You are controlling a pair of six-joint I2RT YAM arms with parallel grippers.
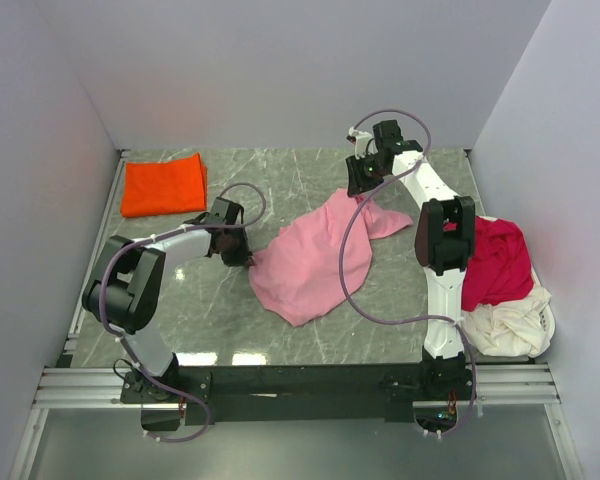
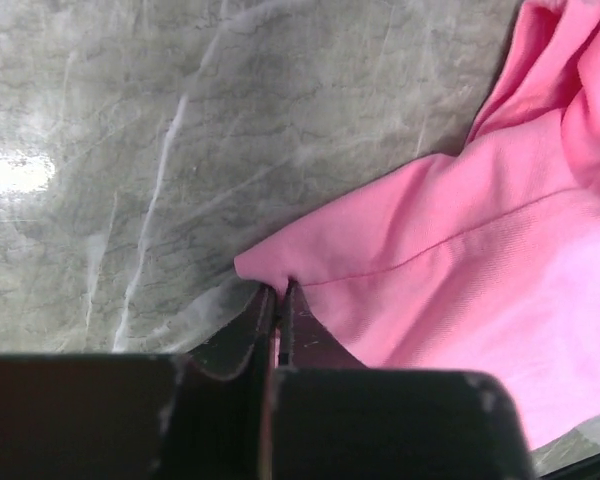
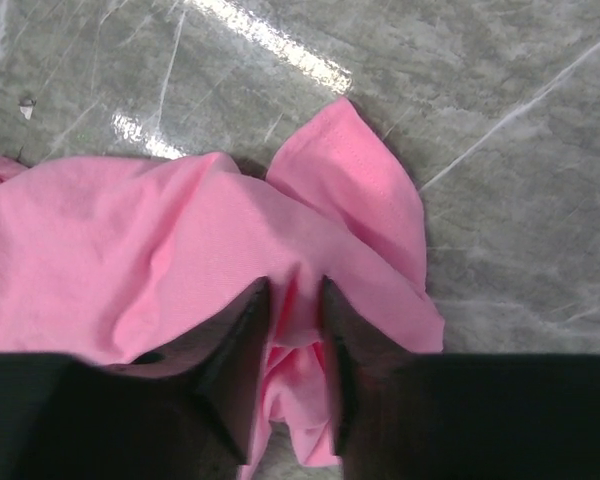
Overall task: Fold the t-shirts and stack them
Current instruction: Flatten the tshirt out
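A light pink t-shirt lies crumpled in the middle of the marble table. My left gripper is shut on its left corner; the left wrist view shows the two fingers pinched together on the cloth's edge. My right gripper is closing on a bunched fold at the shirt's far right end, with pink cloth between its fingers. An orange-red t-shirt lies folded square at the far left. A crimson t-shirt and a cream one lie heaped at the right.
The crimson and cream shirts sit in a white basket at the table's right edge, beside the right arm's base. White walls close in the table on the left, far and right sides. Bare marble shows between the orange shirt and the right gripper.
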